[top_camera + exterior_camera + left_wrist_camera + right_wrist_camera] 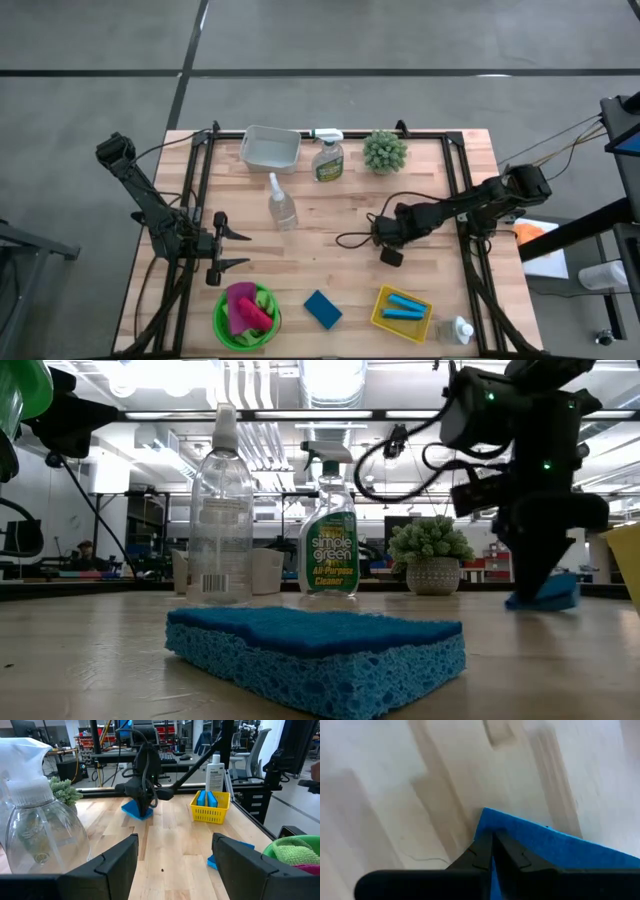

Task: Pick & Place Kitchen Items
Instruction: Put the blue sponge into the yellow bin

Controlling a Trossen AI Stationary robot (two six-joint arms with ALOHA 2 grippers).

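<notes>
Though gripped, sponge under right end effector

Two black jointed arms, looped black cables.

Wooden table, spiky potted plant – far edge, clear tub

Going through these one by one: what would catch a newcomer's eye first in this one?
Probably the right gripper near mid-table, shut on a blue sponge held low over the wood. Next, the bright green bowl of pink and green cloths at the table's front left, with the open left gripper just behind it, and the yellow basket of blue sponges at front right.
</notes>
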